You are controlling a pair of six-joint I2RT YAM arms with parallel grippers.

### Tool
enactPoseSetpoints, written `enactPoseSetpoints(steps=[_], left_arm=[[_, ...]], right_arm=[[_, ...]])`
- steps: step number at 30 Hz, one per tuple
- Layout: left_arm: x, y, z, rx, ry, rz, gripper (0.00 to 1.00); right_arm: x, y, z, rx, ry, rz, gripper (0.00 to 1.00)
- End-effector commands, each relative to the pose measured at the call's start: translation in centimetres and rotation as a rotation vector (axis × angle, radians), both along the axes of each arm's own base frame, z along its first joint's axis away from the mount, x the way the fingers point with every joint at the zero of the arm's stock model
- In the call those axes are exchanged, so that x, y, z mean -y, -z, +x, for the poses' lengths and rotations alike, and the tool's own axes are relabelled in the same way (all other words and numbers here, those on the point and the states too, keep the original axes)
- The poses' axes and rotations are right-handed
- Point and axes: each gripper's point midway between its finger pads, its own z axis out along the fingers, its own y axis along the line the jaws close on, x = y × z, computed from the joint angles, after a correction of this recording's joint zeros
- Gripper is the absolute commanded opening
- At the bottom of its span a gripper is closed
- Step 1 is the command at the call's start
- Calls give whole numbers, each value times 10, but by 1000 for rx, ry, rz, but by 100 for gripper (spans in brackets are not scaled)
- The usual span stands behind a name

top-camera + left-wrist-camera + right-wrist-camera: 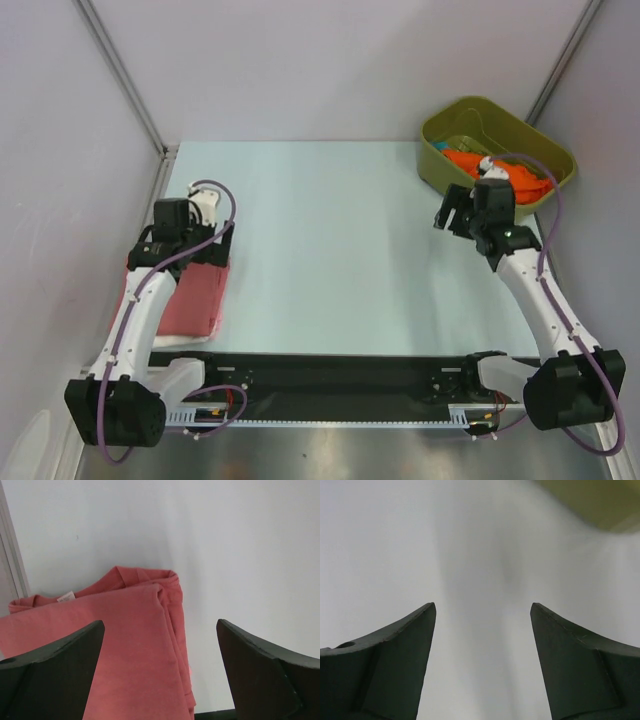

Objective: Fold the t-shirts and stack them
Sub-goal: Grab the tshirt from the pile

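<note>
Top external view: holdings at this moment.

1. Folded pink soft-cloth t-shirt [198,300]: a flat rectangle at 8 o'clock on the pale matte table [330,230], close to the left edge. I judge it to be the base of the stack, parked aside so the centre is free for folding. The left wrist view shows layered, slightly rumpled edges and a small collar label.
2. Left gripper [160,622]: dark wedge-shaped fingers spread wide, holding nothing, poised above the shirt's far end.
3. Olive-green rigid plastic bin [500,106]: at 1 o'clock, in the far right corner. It holds a crumpled bright orange t-shirt [462,160], unfolded stock, probably next in line.
4. Right gripper [482,605]: spread wide and empty over bare table, at the bin's 7 o'clock, likely staged to reach in.
</note>
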Motion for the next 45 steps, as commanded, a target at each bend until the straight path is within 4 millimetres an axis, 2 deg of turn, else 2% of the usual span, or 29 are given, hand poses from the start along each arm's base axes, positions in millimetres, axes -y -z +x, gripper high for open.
enactPoseSetpoints(steps=[1,2,3,4,5,6,7,9,11,13,14,16,17,19,21,23,24,27,28,31,32,33,34,37,38,40,41,44,45], left_arm=[[13,-48,22,115,-4,-113,100],[16,-58,26,129,-18,-143,100],[17,-60,28,123,-24,-155,100],[13,-56,31,93,-43,-170,100],[12,-61,36,102,-17,-153,100],[10,-59,36,82,-6,-139,100],[3,-53,41,64,-10,-93,100],[-5,-56,48,61,-33,-55,100],[-14,-60,54,64,-51,-8,100],[-15,-63,59,77,-46,5,100],[-14,-64,62,78,-39,3,100],[-15,-65,67,74,-42,4,100],[-14,-59,69,51,-39,0,100],[-14,-57,72,41,-38,-3,100],[-9,-52,74,29,-24,-21,100],[-7,-50,74,23,-14,-35,100],[-5,-50,73,20,-7,-42,100],[-5,-54,73,31,-4,-40,100],[-5,-55,72,37,-4,-38,100],[0,-56,71,47,12,-56,100],[2,-56,70,46,20,-66,100],[4,-57,71,53,31,-77,100],[9,-59,72,64,49,-93,100],[15,-64,74,86,63,-122,100],[17,-67,75,91,72,-134,100],[19,-75,76,109,82,-143,100],[19,-80,76,124,82,-142,100],[18,-86,76,145,82,-138,100],[16,-89,75,153,75,-129,100]], right_arm=[[22,-85,32,151,32,-1,82],[32,-99,40,163,56,-5,82],[40,-103,46,148,62,2,82],[68,-119,66,169,122,-2,82],[75,-121,77,168,125,11,81],[85,-119,85,151,142,24,80],[100,-122,108,146,174,42,79],[112,-113,124,94,201,46,77],[121,-93,152,41,206,34,74],[120,-72,171,4,182,44,72],[123,-49,184,-52,190,57,70],[124,-30,194,-105,201,74,69],[124,-9,204,-154,196,90,68],[124,4,213,-177,197,96,65],[131,10,223,-180,210,75,45],[138,5,221,-183,236,44,24],[145,-3,221,-169,265,16,0],[163,-42,211,-97,337,-72,0],[166,-71,203,-43,356,-97,0],[178,-130,189,76,392,-181,0],[180,-164,176,142,415,-206,0],[180,-186,167,184,420,-225,0],[178,-222,150,256,428,-242,0],[166,-278,120,390,423,-259,0],[150,-314,97,492,392,-266,0],[123,-345,78,597,312,-265,0],[100,-368,63,691,227,-255,0],[15,-408,36,880,-62,-155,0],[-22,-415,17,925,-185,-104,0]])
